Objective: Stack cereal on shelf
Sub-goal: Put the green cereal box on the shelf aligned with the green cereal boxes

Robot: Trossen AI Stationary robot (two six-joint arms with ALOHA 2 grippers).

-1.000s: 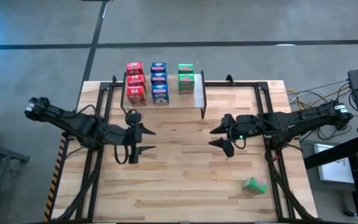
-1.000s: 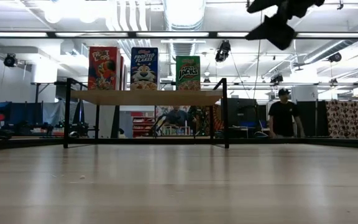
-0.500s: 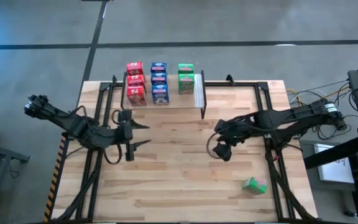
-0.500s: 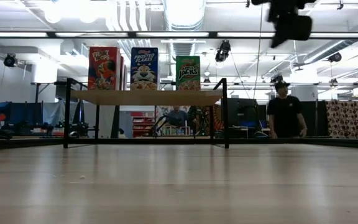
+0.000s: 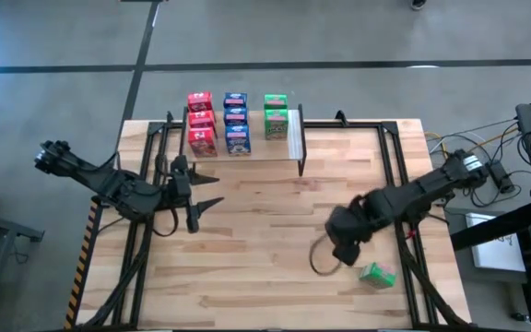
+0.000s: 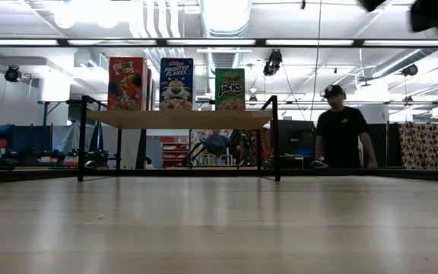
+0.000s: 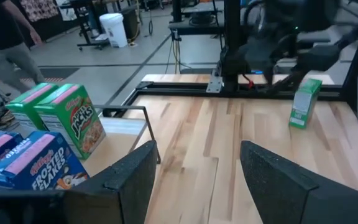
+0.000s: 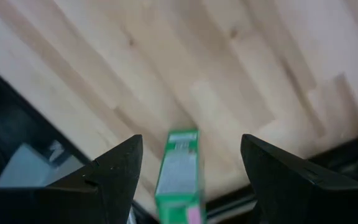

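Note:
The shelf stands at the table's far edge and carries three red cereal boxes, three blue ones and two green ones. In the low view they stand upright on its top board. One loose green box stands upright on the table near the near-right corner. My right gripper hovers open just left of and above it, pointing down; the right wrist view shows the box beyond the gap between my right gripper's fingers. My left gripper waits open, left of centre.
Black frame rails run along both sides of the table. A person stands in the room beyond the far edge. Bare wood lies between the shelf and the loose box.
My right gripper has swung from the table's middle toward the near-right corner and the loose green box, tipping over to point downward. My left gripper has drawn back a little toward the left and far edges. The person in the background has stepped left.

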